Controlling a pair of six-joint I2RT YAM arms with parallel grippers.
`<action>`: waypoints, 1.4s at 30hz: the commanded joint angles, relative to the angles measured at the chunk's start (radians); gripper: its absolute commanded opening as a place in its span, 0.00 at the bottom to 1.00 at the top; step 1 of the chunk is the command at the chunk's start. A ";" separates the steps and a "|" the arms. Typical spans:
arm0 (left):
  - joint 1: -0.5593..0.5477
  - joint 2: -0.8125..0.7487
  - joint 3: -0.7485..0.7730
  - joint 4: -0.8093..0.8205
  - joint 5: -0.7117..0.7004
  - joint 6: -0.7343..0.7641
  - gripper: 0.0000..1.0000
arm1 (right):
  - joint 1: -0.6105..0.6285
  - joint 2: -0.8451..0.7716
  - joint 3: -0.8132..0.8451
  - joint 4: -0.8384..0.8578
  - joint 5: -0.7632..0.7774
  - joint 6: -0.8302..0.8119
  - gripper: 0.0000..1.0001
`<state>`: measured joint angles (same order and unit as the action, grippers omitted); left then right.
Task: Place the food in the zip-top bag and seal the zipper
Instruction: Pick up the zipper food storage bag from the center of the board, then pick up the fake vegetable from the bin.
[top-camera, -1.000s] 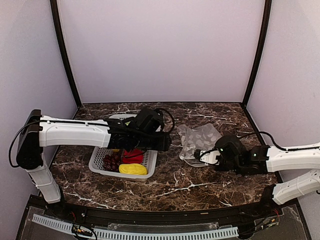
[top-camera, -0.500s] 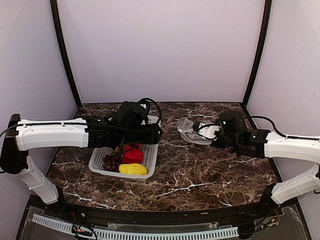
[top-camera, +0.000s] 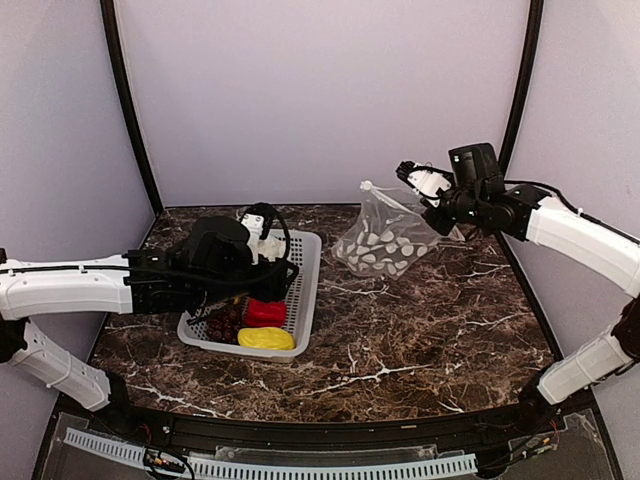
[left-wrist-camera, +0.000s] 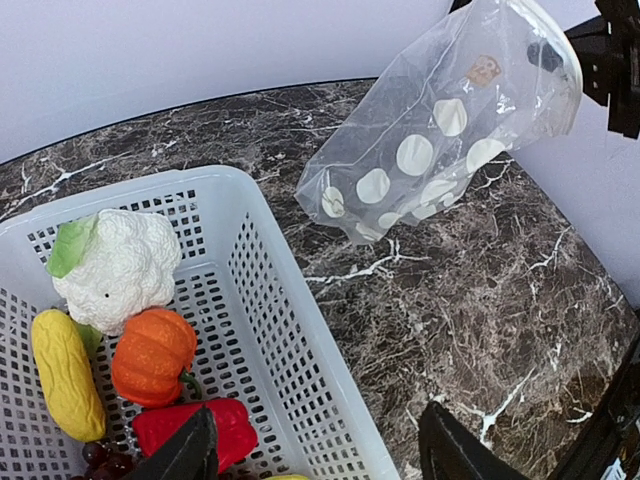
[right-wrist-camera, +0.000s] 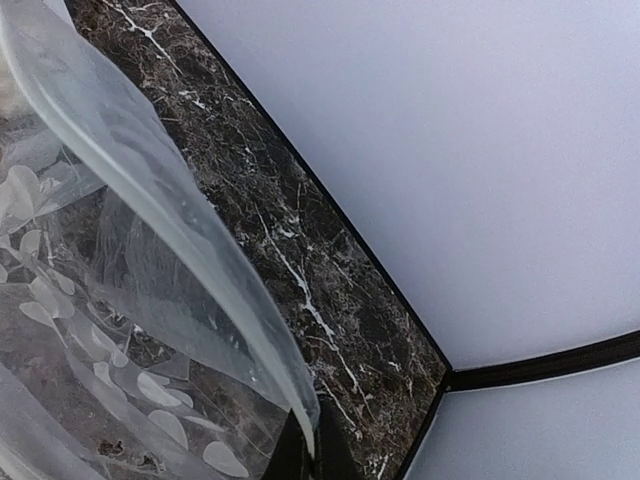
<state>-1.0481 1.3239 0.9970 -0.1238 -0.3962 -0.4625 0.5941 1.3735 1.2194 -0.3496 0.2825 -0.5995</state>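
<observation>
The right arm reached high over the far right of the dark brown marble-patterned tabletop (top-camera: 420, 330), forearm angled up and its wrist turned inward toward the centre. Its right end effector (top-camera: 425, 185) was closed on an upper corner of the clear, floppy zip-top bag (top-camera: 390, 240) printed with white dots. In the right wrist view the thick clear zipper (right-wrist-camera: 150, 180) along the bag's mouth ran down into the pinch of the dark fingertips (right-wrist-camera: 310, 455). The bag hung slantwise from that grip, sagging down and to the left, with its lower end close to the tabletop – whether it touched could not be told.

The left arm stretched low and nearly level from the left side, its wrist over the grey perforated plastic basket (top-camera: 305, 290). The left end effector (left-wrist-camera: 315, 455) was spread wide, holding nothing.

All the food lay in the basket – a white toy cauliflower (left-wrist-camera: 115, 265) with a green leaf, an orange pumpkin (left-wrist-camera: 152, 355) just below it, a yellow corn-like piece (left-wrist-camera: 65, 370) to their left, a red pepper (left-wrist-camera: 205, 425) and a dark purple grape bunch (left-wrist-camera: 105, 460) nearest the fingers. The bag was well apart from the basket, to its right.
</observation>
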 joint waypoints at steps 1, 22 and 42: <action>0.000 -0.065 -0.040 -0.008 -0.010 0.096 0.68 | -0.059 0.024 0.062 -0.104 -0.126 0.120 0.00; 0.011 -0.045 0.045 -0.419 -0.141 -0.018 0.99 | -0.146 0.206 0.055 -0.137 -0.429 0.208 0.00; 0.299 0.302 0.339 -0.432 0.178 0.404 0.98 | -0.143 0.264 -0.031 -0.146 -0.791 0.229 0.00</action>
<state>-0.7952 1.5429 1.2160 -0.4698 -0.3027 -0.3363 0.4507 1.6569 1.2114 -0.5056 -0.4572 -0.3614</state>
